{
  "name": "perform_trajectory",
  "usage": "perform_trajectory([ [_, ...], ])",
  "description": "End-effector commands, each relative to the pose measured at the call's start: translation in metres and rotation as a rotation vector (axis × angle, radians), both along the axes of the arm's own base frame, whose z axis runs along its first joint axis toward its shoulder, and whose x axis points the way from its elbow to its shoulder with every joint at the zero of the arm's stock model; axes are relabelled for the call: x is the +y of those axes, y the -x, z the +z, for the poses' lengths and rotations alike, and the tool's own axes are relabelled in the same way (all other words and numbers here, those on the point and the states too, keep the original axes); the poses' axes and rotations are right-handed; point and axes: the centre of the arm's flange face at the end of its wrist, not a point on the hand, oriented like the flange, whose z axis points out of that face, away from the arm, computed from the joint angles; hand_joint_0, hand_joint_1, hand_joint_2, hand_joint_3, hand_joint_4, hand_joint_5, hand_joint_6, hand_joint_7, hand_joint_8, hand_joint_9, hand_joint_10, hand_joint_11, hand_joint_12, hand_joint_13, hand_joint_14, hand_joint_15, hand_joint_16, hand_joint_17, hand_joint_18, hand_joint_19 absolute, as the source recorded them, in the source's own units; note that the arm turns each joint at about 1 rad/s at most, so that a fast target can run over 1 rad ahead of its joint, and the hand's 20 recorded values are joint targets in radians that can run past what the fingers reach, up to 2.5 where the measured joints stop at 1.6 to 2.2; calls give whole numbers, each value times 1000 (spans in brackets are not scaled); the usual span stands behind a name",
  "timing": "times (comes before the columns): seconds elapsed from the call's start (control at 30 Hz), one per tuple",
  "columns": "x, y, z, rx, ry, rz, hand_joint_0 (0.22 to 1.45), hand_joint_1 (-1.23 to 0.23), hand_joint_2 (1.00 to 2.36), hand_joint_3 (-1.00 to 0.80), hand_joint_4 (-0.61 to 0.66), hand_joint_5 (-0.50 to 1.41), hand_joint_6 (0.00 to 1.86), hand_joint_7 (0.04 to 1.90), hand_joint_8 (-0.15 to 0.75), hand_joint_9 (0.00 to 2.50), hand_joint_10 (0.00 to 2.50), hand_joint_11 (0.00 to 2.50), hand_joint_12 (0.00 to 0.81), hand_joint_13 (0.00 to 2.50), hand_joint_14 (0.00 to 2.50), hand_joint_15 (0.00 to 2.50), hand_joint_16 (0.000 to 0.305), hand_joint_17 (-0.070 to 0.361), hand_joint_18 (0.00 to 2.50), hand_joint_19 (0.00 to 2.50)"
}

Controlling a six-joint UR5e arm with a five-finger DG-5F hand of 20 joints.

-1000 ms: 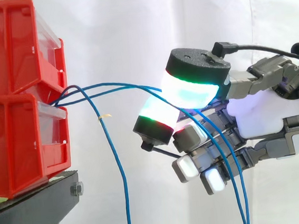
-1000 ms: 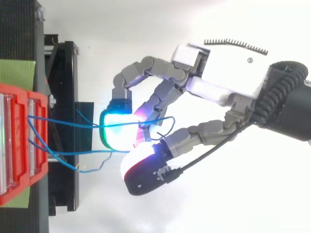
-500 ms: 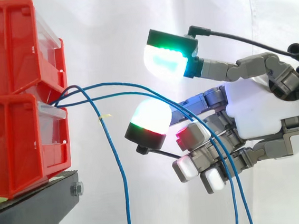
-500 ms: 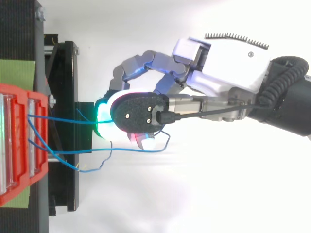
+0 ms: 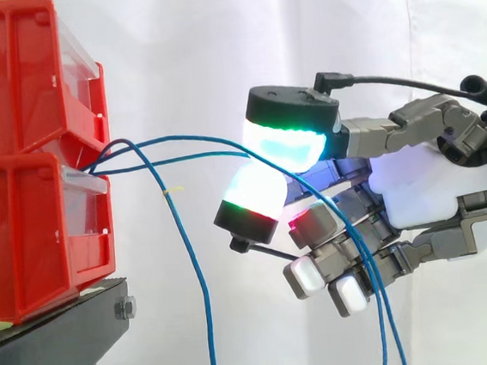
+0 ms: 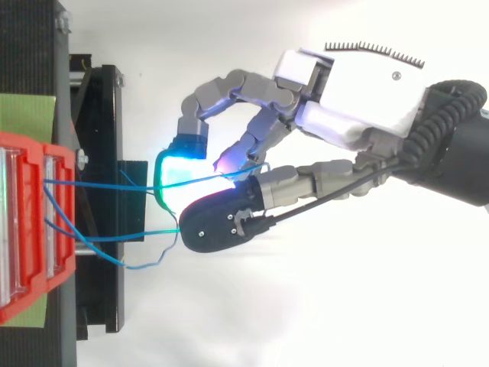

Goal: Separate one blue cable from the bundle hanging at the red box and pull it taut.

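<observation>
1. Hand, in from the right at bin height, clenched in a pinch: grasping the blue cables between the big green-and-white glowing thumb pad and a white fingertip pad just beneath it, with the other fingers curled under the palm.
2. From above, the same hand, black back of the thumb just beside the cyan-green fingertip pad, with one of the blue cables crossing that pad and the other meeting the thumb's tip.
3. Palm-side of the pinch: both cables trailing over the curled fingers, then dropping straight down below the hand, out past the lower edge of the side view.
4. Ahead of the fingertips: the same pair spanning open air in a shallow arc, nearly level, towards the red bins.
5. Between fingertips and bins, apart from the hand: a third blue cable, hanging loose and steep, with a small yellowish tag high on it.
6. Farthest ahead of the hand: the red bins stacked two high, all three cables emerging at the lip between upper and lower bin; below them, lower than the hand, the black stand.
7. Behind everything, white curtain.
</observation>
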Motion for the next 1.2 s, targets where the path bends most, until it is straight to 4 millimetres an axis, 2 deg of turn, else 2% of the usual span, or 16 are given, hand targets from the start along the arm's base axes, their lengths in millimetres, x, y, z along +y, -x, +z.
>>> perform_trajectory([
  [0.0,1,0,0,2,1,1,659,-820,1006,-413,70,-178,918,992,319,1133,16,1124,340,1006,25,727,49,111,895,782],
  [0.1,2,0,0,2,1,3,666,-860,1000,-500,90,-180,926,946,316,1135,17,1133,341,1011,26,728,49,110,897,780],
  [0.37,4,0,5,11,-2,7,576,-978,1000,-500,91,-172,921,924,318,1136,15,1139,340,1008,24,719,49,111,907,744],
  [0.47,3,0,11,26,0,5,500,-866,1000,-500,111,-163,911,894,333,1144,13,1135,355,1018,25,719,52,118,922,761],
  [0.5,2,1,13,38,2,5,491,-688,1000,-500,114,-156,894,902,348,1174,17,1122,363,1026,22,725,53,120,922,779],
  [0.53,2,1,13,44,4,6,501,-617,1000,-500,106,-151,881,914,343,1179,15,1103,364,1028,24,723,53,119,919,784],
  [0.6,2,2,14,61,7,11,514,-518,1000,-500,102,-148,867,922,343,1188,17,1096,364,1032,24,729,53,118,913,796],
  [0.7,4,4,15,85,10,26,565,-458,1000,-500,92,-145,853,955,328,1195,18,1082,350,1025,25,735,50,112,890,816],
  [0.8,3,5,17,87,10,26,604,-510,1000,-488,86,-146,850,976,328,1190,18,1090,349,1021,25,744,49,110,886,831],
  [0.93,2,5,16,88,10,24,597,-601,1011,-354,97,-153,863,1108,333,1181,18,1122,352,1016,25,739,49,111,883,815],
  [1.1,2,5,17,87,10,24,607,-740,1016,-213,83,-162,923,1054,342,1167,16,1141,364,1025,22,720,52,116,907,796],
  [1.17,2,5,17,87,10,24,613,-750,1017,-194,71,-163,928,1076,339,1161,18,1123,358,1021,25,726,51,115,901,801],
])
